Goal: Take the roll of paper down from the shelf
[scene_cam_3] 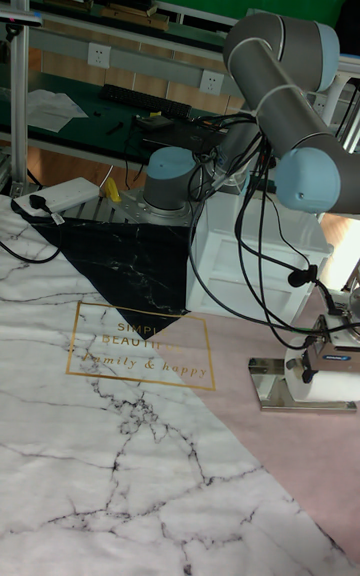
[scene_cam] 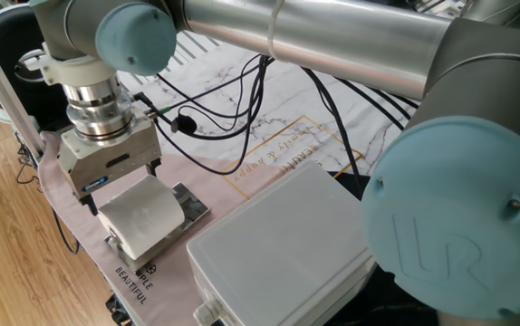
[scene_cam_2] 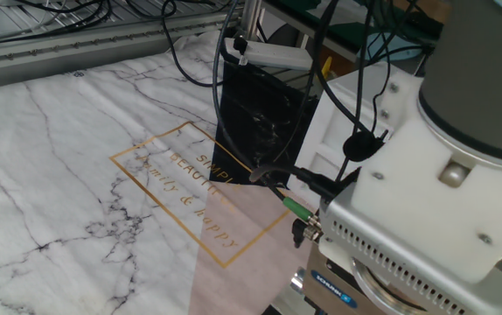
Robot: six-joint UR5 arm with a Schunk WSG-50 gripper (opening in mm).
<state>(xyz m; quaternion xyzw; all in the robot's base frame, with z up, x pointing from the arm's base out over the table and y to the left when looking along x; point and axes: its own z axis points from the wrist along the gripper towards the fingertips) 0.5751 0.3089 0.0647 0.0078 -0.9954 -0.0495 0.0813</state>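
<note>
The white roll of paper (scene_cam: 142,214) lies on its side on the chrome shelf (scene_cam: 194,203) at the pink mat's near-left corner. My gripper (scene_cam: 122,183) hangs right over the roll's rear, open. Its dark fingers (scene_cam: 88,194) stand wide apart on either side of the roll's top, and I cannot tell if they touch it. In the tall fixed view the roll of paper (scene_cam_3: 338,388) sits on the shelf (scene_cam_3: 272,384) at the right edge, under the gripper (scene_cam_3: 333,364). The other fixed view shows only the gripper's body (scene_cam_2: 408,236); roll and shelf are hidden there.
A big white plastic box (scene_cam: 278,254) stands right beside the shelf. Black cables (scene_cam: 215,109) hang from the wrist over the marble-print cloth (scene_cam_2: 76,175). The table edge and wooden floor (scene_cam: 6,254) lie just left of the shelf. A vertical post (scene_cam: 2,81) stands at the left.
</note>
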